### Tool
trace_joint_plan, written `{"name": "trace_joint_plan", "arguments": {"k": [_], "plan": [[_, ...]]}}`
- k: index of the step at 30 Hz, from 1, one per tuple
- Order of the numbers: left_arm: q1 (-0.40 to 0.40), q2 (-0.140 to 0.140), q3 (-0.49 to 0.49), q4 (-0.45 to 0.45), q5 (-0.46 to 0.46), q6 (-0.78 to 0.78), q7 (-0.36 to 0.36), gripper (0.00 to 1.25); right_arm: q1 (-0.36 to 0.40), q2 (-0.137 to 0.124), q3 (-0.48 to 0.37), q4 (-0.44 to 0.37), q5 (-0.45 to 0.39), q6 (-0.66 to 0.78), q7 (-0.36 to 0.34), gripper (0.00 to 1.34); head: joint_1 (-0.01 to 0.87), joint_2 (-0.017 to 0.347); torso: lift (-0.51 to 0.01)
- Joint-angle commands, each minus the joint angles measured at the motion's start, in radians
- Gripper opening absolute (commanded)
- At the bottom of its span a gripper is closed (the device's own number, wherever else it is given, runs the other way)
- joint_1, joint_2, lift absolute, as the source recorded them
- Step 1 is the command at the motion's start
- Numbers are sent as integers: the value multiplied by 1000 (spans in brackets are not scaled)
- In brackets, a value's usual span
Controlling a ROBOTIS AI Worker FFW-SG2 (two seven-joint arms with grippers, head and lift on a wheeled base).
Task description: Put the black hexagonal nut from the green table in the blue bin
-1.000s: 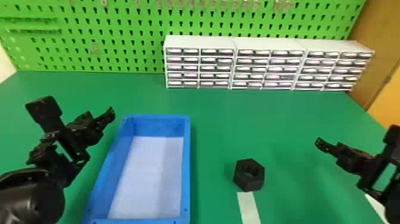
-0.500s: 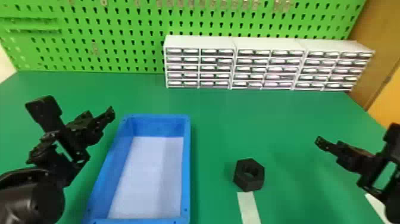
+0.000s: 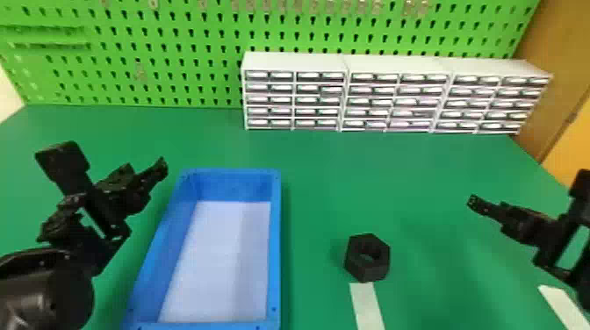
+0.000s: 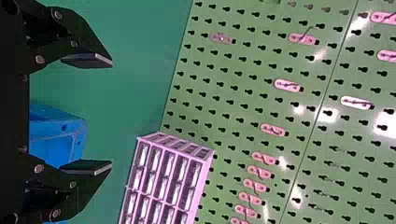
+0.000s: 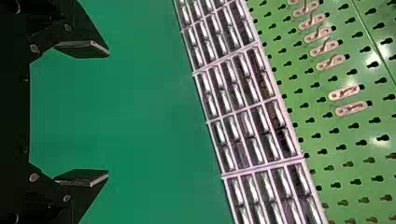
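The black hexagonal nut (image 3: 367,258) lies on the green table (image 3: 333,175), right of the blue bin (image 3: 274,245) in the head view. Nothing lies on the bin's pale floor. My left gripper (image 3: 151,175) is held over the table by the bin's far left corner. To the right of the nut and some way off is my right gripper (image 3: 480,205). Both stand open and hold nothing: the left gripper (image 4: 112,114) has its fingers wide apart in its wrist view, and so does the right gripper (image 5: 109,113) in its own.
White drawer cabinets (image 3: 395,101) line the table's back edge before a green pegboard (image 3: 175,57). A pale tape strip (image 3: 368,307) runs from the nut toward the near edge, and another strip (image 3: 564,307) lies under the right arm.
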Motion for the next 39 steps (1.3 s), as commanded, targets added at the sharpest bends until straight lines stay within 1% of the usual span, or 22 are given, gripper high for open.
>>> {"name": "trace_joint_plan", "arguments": {"k": [1, 8, 13, 16, 21, 23, 26, 29, 33, 39], "plan": [[0, 0, 0, 0, 1, 0, 0, 770, -20, -21, 27, -12, 7, 58, 0, 979, 691, 9, -97], [1, 0, 2, 0, 1, 0, -2, 770, -53, -53, 89, -42, 14, 162, -11, 979, 691, 9, -97], [1, 0, 2, 0, 1, 0, -3, 770, -69, -73, 152, -107, 6, 267, -78, 979, 691, 9, -97], [1, 0, 3, 0, 1, 0, -5, 770, -80, -81, 177, -130, -14, 311, -104, 979, 691, 9, -97], [1, 0, 2, 0, 1, 0, -5, 770, -91, -81, 206, -173, -82, 386, -172, 979, 691, 9, -97], [1, 0, 2, 0, 1, 0, -5, 770, -93, -81, 220, -200, -88, 419, -198, 979, 691, 9, -97], [3, 0, 3, -2, 1, 0, -6, 770, -97, -81, 243, -245, -80, 478, -227, 979, 691, 9, -97], [3, 0, 3, 0, 1, 0, -6, 770, -105, -82, 270, -289, -49, 547, -242, 979, 691, 9, -97], [1, 0, 3, 0, 1, 0, -6, 770, -112, -81, 304, -340, 0, 633, -242, 979, 691, 9, -97], [1, 0, 2, 0, 1, 0, -6, 770, -103, -72, 330, -386, 18, 718, -242, 979, 691, 9, -97]]}}
